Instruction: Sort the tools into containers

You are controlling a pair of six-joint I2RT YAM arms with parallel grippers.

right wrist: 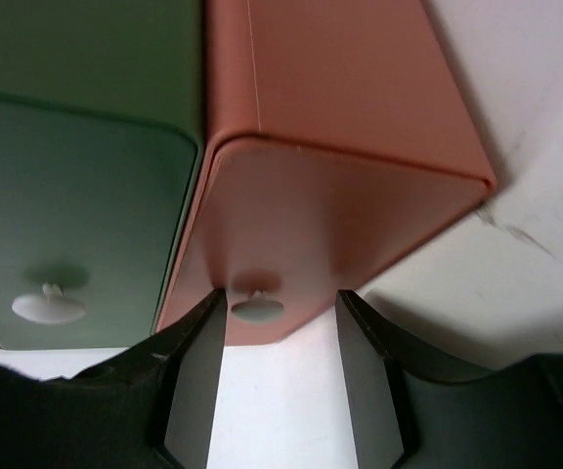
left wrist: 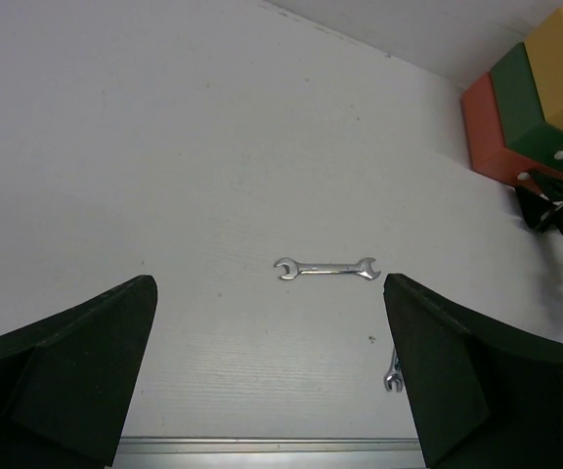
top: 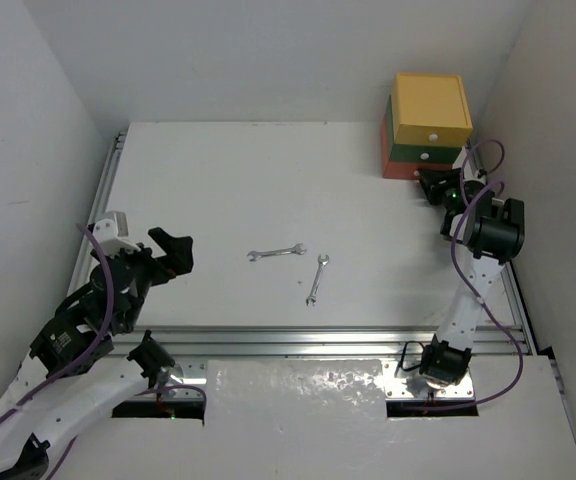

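Jaws apart astride the orange-red drawer's (right wrist: 340,195) white knob (right wrist: 257,309) at lower centre, my right gripper (right wrist: 280,305) needs centring before I pinch and pull straight.

Two white-and-black robot arms rise from the near edge of a white table (top: 218,180). The left arm (top: 78,335) folds low over the near left corner. Its black two-finger left gripper (top: 173,250) hangs above the surface and points toward the table's middle, jaws spread wide, with broad black fingers (left wrist: 86,362) at either side of the wrist view. The right arm (top: 465,300) stretches along the right edge toward the far right corner. Its black right gripper (top: 438,186) sits low there, its fingers (right wrist: 192,381) partly parted with a clear gap between them.
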